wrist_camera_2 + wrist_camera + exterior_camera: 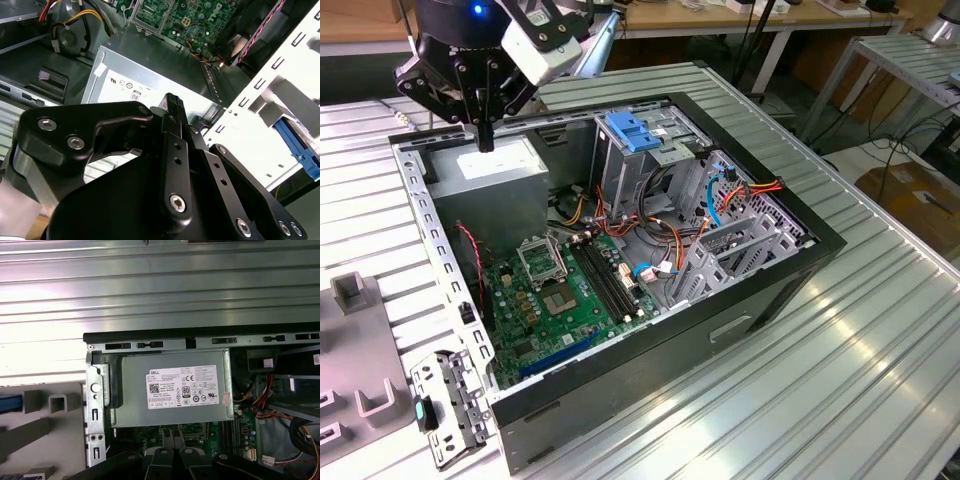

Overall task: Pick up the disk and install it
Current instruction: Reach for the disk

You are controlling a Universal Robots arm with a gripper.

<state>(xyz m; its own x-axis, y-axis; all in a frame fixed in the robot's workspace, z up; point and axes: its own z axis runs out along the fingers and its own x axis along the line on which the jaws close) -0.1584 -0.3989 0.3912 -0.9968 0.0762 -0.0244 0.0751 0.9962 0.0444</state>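
The ribbed metal tabletop carries the open computer case, which lies on its side with the green board facing up. Inside the case, in the corner farthest from the drive cage's wiring, sits the grey power supply. My tool hangs just above the power supply, its fingers pressed together with nothing between them.

A pale blue slotted bracket rests on top of the drive cage inside the case. I do not take that for the part I want.

Outside the case, just past the wall beside the power supply, a grey holder block stands on the tabletop. In both wrist views a bright blue strip shows beside it, and I judge this to be a rail of the disk. Most of its body is hidden from me.

As I read it, the pick has not begun. The tool is empty and sits over the case, not over the disk. A grasp would call for clearing the case wall, centring above the disk and parting the fingers enough to span its rails.
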